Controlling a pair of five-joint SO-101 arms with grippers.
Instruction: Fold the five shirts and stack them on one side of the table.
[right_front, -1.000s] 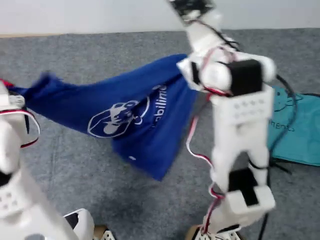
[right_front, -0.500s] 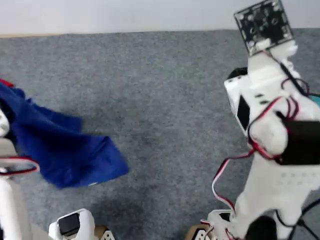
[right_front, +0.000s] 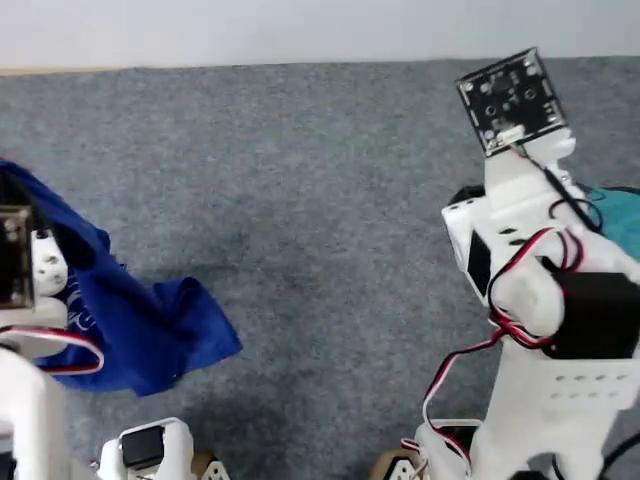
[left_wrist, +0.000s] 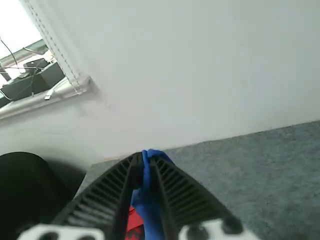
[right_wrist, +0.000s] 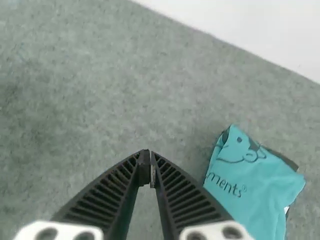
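High view: the blue shirt (right_front: 150, 325) is seen bunched at the left edge of the grey table (right_front: 300, 200), gathered up against the left arm (right_front: 30, 400), with its lower folds apparently resting on the surface. In the left wrist view, the left gripper (left_wrist: 145, 162) is shown clamped tight on a ridge of that blue cloth, which is pinched between the ribbed jaws and pokes out past their tips. A patch of red is glimpsed under the jaws, but what it belongs to cannot be told.

The right arm (right_front: 540, 300) is held raised over the right side of the table. The right gripper (right_wrist: 146, 170) is shown with its jaws pressed together and nothing caught between them, above bare table. Near it, a teal shirt (right_wrist: 252, 187) is laid flat as a compact rectangle at the right edge. A dark edge is seen beneath it, which may be another garment, though that cannot be confirmed.

The task is judged to be at an early-to-middle stage. The teal shirt appears to be folded and placed, so the right side is likely being used for the stack. The blue shirt is not yet folded: it must be spread flat, folded and carried across to the teal one. How many of the five are finished beyond that cannot be determined.
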